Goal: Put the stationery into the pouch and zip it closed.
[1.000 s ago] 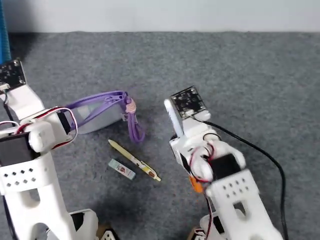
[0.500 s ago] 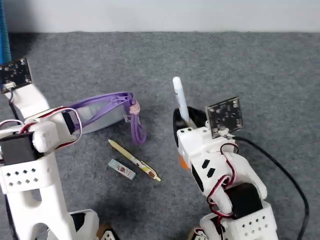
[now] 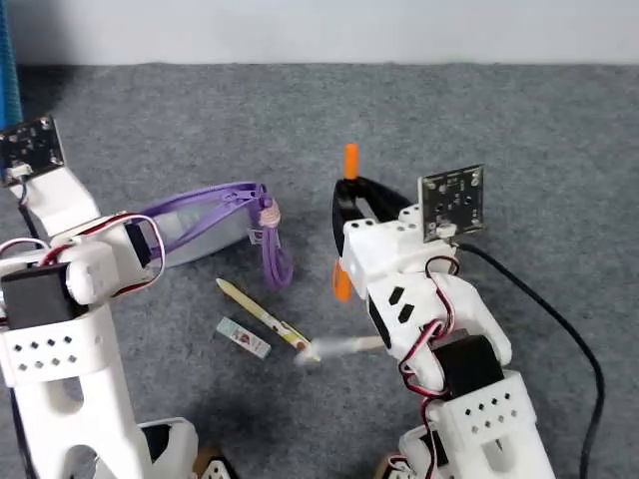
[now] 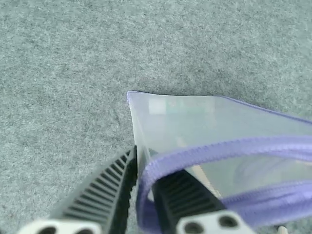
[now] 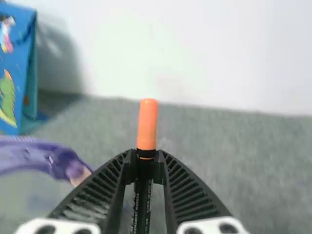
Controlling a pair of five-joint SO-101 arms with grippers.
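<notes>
The clear pouch (image 3: 200,228) with purple zip edges lies open at the left, its purple strap (image 3: 272,255) trailing toward the middle. My left gripper (image 4: 144,192) is shut on the pouch's (image 4: 195,126) rim at one corner. My right gripper (image 3: 349,192), near the table's middle, is shut on an orange marker (image 3: 350,160) that sticks out past the jaws; the wrist view shows its orange cap (image 5: 147,124). On the carpet lie a cream pen (image 3: 268,319) and a small eraser (image 3: 244,337). A blurred white stick (image 3: 339,347) sits by the pen's tip.
Grey carpet (image 3: 499,130) covers the table, with open room at the back and right. A blue object (image 3: 8,60) stands at the far left edge, also seen as a blue box (image 5: 17,68). The right arm's cable (image 3: 559,329) trails along the right.
My right arm swung its wrist round. The white stick that stood up from its jaws has come away and is now down by the pen. An orange tip shows above the jaws instead.
</notes>
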